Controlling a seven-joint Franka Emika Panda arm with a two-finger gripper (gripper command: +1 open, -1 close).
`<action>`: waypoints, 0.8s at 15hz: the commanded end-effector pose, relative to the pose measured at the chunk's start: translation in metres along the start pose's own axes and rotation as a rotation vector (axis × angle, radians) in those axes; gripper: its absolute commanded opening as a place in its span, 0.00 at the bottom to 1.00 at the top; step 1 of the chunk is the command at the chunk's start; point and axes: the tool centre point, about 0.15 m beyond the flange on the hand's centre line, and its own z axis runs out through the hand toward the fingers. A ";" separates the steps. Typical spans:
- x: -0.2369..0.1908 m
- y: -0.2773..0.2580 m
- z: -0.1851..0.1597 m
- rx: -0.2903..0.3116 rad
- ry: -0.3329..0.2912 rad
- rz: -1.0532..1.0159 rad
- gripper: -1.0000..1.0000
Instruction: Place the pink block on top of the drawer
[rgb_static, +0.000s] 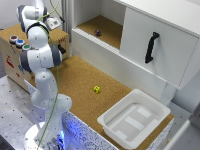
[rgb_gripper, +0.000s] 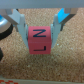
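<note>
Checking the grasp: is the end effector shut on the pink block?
Yes: the wrist view shows the end effector with fingers against both sides of the pink block.

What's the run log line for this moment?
gripper: shut on pink block | location: over drawer cork top | released: not yet

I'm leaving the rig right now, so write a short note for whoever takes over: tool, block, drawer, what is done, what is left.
Tool: shut on the pink block, one finger on each side, as the wrist view shows.
Pink block: just above a cork surface; whether it touches cannot be told.
Drawer: at the exterior view's left, with the arm over its top; the tool is hidden in that view.
Done: block grasped and brought over.
Left: set it down if it is not yet resting, open, lift away.
</note>
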 end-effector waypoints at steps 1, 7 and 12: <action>0.014 0.006 -0.019 0.027 -0.096 0.021 1.00; -0.033 0.001 -0.082 -0.018 -0.028 0.081 1.00; -0.138 -0.011 -0.073 0.000 0.034 0.374 1.00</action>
